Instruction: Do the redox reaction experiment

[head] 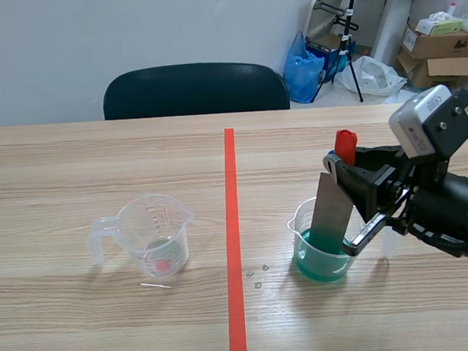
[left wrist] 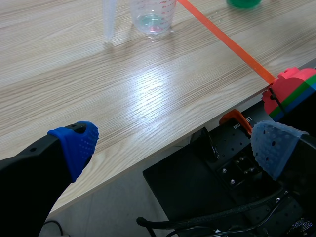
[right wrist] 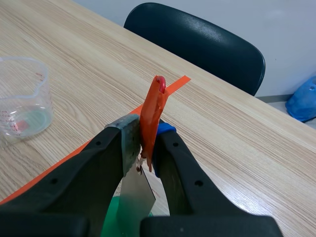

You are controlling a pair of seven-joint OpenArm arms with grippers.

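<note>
Tightly the right gripper (right wrist: 148,143) pinches the red-handled metal strip (head: 332,205), nearly upright, handle up, lower end dipped in the beaker (head: 302,247) of green liquid toward the tabletop's right edge; the left gripper (left wrist: 175,145) gapes wide, empty, past the near edge

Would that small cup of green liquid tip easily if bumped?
Probably: the plastic beaker looks light and only partly filled. The metal sheet standing in it, held by the right tool, could lever it over.

The black right arm (head: 449,209) wears a silver-grey camera box (head: 429,122); the left gripper (left wrist: 173,143) has thick black fingers (left wrist: 34,168) and blue dotted pads (left wrist: 76,145).
</note>
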